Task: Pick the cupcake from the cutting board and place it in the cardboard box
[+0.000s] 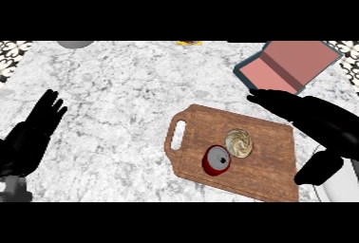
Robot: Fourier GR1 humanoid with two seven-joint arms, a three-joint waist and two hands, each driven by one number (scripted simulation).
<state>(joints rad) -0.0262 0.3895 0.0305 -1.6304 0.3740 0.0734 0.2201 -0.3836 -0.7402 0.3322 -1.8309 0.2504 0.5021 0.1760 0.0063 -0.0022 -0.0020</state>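
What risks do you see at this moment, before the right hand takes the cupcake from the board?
1. A red round object lies right beside the cupcake on the cutting board; the fingers may knock it or take it by mistake.
2. The right hand is open above the board's far edge, not yet over the cupcake, so a hasty reach might push it.
3. The cardboard box sits close behind the hand; the arm could bump it.

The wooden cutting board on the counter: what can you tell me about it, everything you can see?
The cutting board is a brown, wood-grained slab with rounded corners and a slot handle at its left end. It lies flat and skewed on the marble counter, right of centre. On it sit a cupcake with swirled cream frosting and, touching it, a red round object with a grey face. The right hand hovers open over its far right corner.
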